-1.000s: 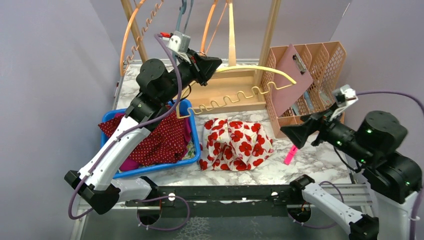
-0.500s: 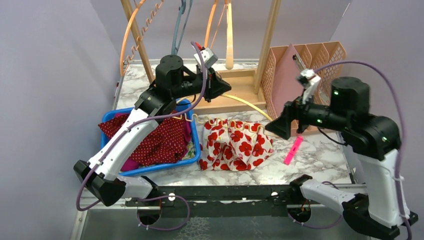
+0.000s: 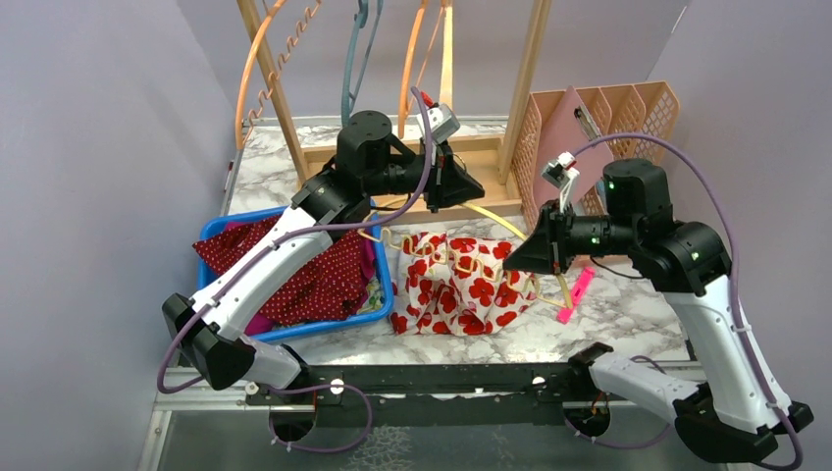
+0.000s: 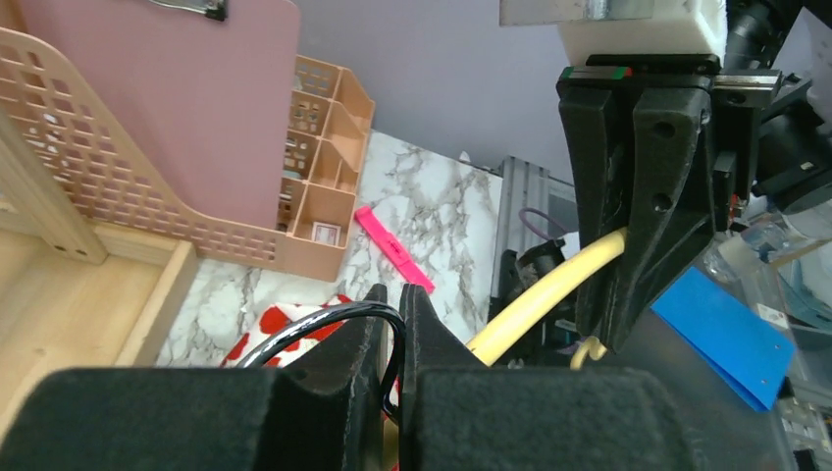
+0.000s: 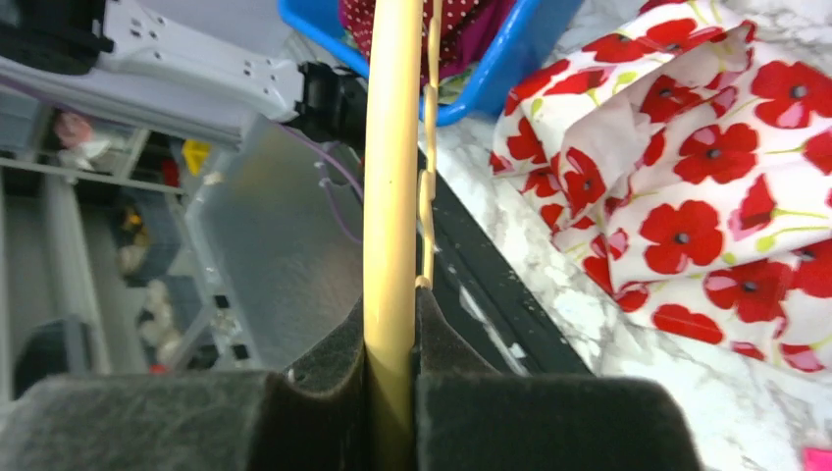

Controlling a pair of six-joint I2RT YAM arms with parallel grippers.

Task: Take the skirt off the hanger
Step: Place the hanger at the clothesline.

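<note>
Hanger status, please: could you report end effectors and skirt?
Left end effector, right end effector both shut on hanger. Skirt heaped on table under it. Nothing seen blocking.

skirt (image 3: 471,289) on the table (image 3: 628,314) between bin (image 3: 385,280) at left and marker (image 3: 574,294) at right, hanger (image 3: 498,222) above it

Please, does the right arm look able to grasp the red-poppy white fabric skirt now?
Probably not yet: the right claw is shut on the yellow plastic hanger, though the skirt lies close by.
</note>
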